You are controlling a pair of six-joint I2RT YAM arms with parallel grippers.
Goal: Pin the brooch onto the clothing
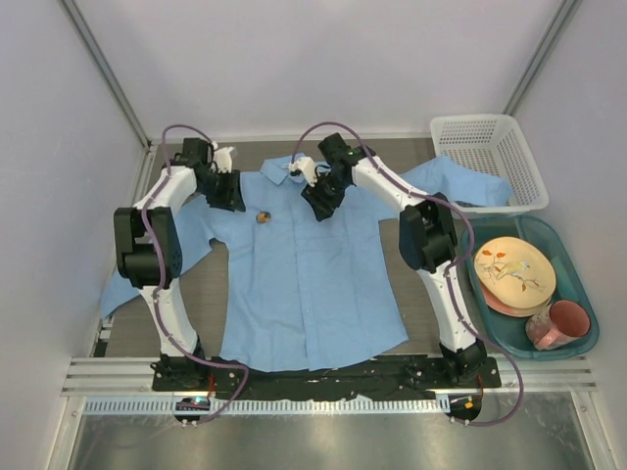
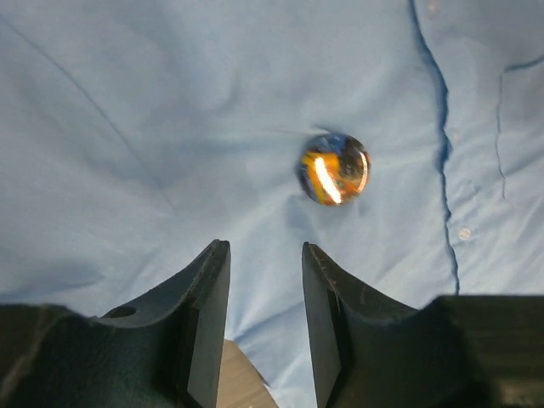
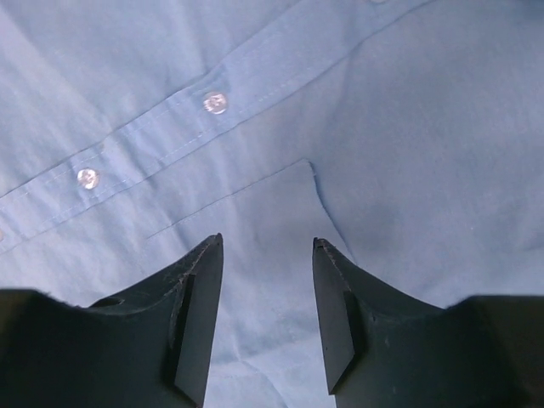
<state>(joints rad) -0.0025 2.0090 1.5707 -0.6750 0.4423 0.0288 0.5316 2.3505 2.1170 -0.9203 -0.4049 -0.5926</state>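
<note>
The light blue shirt [image 1: 304, 274] lies flat on the table, collar at the far end. The round orange-gold brooch [image 1: 263, 217] sits on its chest left of the button strip; in the left wrist view the brooch [image 2: 333, 168] lies on the fabric [image 2: 153, 127] a little beyond the fingertips. My left gripper [image 1: 233, 199] is open and empty over the shirt's left shoulder, left of the brooch; its gap shows in the left wrist view [image 2: 265, 248]. My right gripper [image 1: 318, 208] is open and empty above the shirt's chest pocket [image 3: 255, 221], right of the button strip [image 3: 212, 103].
A white mesh basket [image 1: 487, 157] stands at the back right, with the shirt's right sleeve [image 1: 460, 181] reaching toward it. A teal tray [image 1: 578, 284] at the right holds plates [image 1: 514, 274] and a pink mug [image 1: 560, 325].
</note>
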